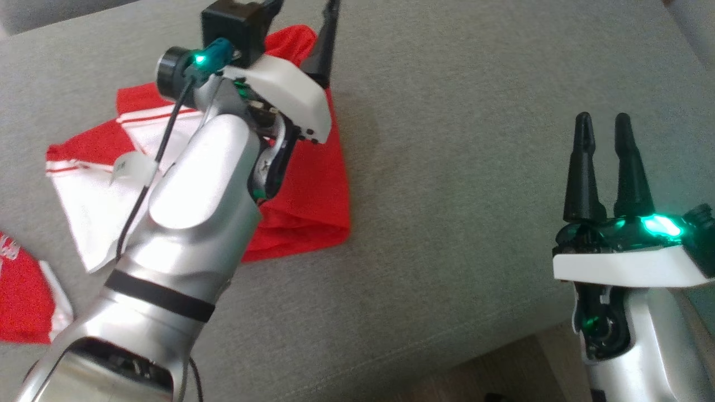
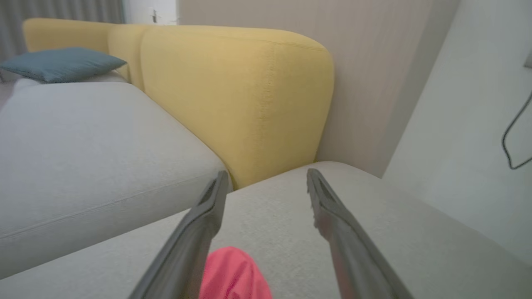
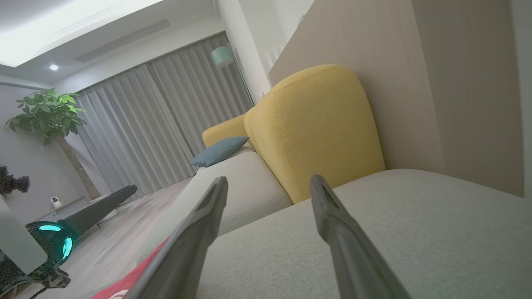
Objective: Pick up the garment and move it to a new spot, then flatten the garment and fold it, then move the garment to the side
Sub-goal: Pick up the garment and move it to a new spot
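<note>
The red and white garment [image 1: 313,184] lies crumpled on the grey sofa seat [image 1: 475,167] at the upper left of the head view, partly hidden by my left arm. My left gripper [image 1: 304,8] hovers over the garment's far edge, open and holding nothing; in the left wrist view [image 2: 268,176] a red fold of the garment [image 2: 232,274] shows low between its fingers. My right gripper [image 1: 602,118] stands open over bare cushion at the right, well apart from the garment. In the right wrist view [image 3: 269,182] a strip of the garment [image 3: 129,282] lies at the lower left.
Another red and white piece of cloth [image 1: 22,296] lies at the left edge. A yellow backrest [image 2: 249,104] rises behind the seat, with a blue pillow [image 2: 62,64] further along. The sofa's front edge and the floor [image 1: 503,368] lie at the lower right.
</note>
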Controlling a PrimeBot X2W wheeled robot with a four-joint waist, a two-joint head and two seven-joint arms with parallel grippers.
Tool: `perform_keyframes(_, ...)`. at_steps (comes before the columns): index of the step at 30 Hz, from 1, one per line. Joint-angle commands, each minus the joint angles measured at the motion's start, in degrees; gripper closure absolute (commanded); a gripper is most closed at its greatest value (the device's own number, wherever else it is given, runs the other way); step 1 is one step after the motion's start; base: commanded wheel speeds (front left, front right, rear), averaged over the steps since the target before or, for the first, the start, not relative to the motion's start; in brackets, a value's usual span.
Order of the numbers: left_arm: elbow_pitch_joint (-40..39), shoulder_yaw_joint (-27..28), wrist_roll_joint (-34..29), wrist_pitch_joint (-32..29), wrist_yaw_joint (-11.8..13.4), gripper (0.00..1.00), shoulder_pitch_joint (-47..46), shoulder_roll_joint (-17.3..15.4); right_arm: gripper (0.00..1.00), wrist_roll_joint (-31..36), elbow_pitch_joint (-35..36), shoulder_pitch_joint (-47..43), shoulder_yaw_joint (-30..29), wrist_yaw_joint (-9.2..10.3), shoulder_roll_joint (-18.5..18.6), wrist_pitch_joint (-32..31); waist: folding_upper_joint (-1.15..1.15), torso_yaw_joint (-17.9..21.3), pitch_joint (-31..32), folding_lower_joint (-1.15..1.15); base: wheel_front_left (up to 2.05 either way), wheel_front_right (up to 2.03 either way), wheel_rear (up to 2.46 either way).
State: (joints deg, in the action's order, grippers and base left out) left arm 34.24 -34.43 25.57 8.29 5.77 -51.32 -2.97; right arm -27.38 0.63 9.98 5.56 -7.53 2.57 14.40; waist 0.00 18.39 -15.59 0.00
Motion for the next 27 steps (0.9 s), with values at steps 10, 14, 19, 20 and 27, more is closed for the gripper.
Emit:
perform_keyframes(10,-2.0,5.2,1.3,6.0,-1.2,0.00,2.4,-6.5,0.00,5.0,0.6,-0.9,-0.8,0.04,0.3,0.6,0.00,-11.5,4.8,0.00,0.00,0.00,0.00)
perform_keyframes(14,-7.6,6.7,1.2,6.6,-1.9,0.00,10.9,-10.7,0.00,7.7,-0.4,-2.2,-1.1,0.04,0.3,0.6,0.00,-16.8,7.5,0.00,0.00,0.00,0.00)
perform_keyframes(19,-14.6,8.8,0.6,6.7,-0.9,0.00,20.1,-12.8,0.00,9.4,-1.3,-3.1,-1.0,0.04,0.3,0.6,0.00,-19.7,9.2,0.00,0.00,0.00,0.00)
perform_keyframes(20,-16.3,9.2,0.3,6.7,-0.7,0.00,22.6,-13.0,0.00,9.9,-1.5,-3.4,-0.9,0.04,0.3,0.6,0.00,-20.3,9.6,0.00,0.00,0.00,0.00)
perform_keyframes(27,-26.0,12.9,-3.5,6.7,0.2,0.00,36.5,-10.8,0.00,11.7,-2.9,-5.2,-1.2,0.04,0.3,0.6,0.00,-22.7,12.1,0.00,0.00,0.00,0.00)
